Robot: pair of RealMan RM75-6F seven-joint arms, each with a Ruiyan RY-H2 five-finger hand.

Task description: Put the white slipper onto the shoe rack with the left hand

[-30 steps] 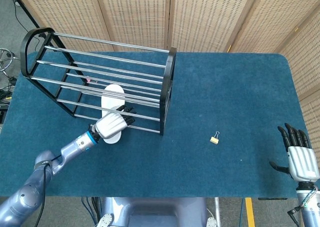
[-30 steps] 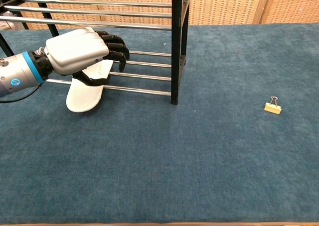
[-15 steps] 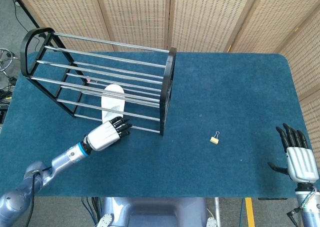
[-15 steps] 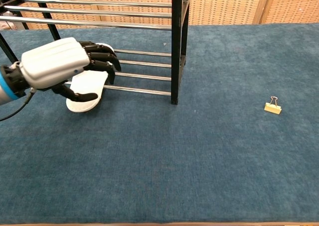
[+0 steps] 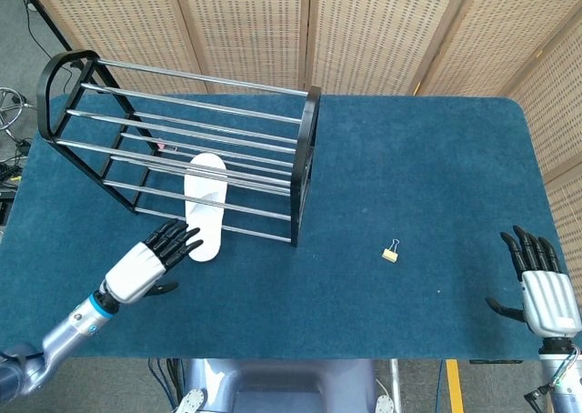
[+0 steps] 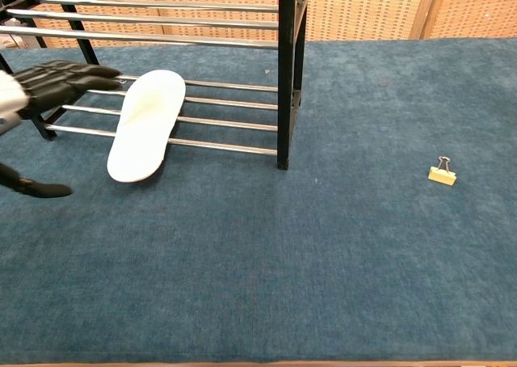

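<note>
The white slipper lies sole-up across the lowest bars of the black shoe rack, its heel end hanging over the front bar onto the blue cloth. My left hand hovers to the left of the slipper's heel, fingers spread, holding nothing and apart from the slipper. My right hand hovers near the table's right front edge, fingers spread and empty; the chest view does not show it.
A small yellow binder clip lies on the blue cloth right of the rack. The rack's chrome bars run above the slipper. Wicker screens stand behind the table.
My left hand let go of the slipper and drew back toward the table's front left, opening its fingers. The slipper stayed on the lowest bars. The right hand barely moved.
</note>
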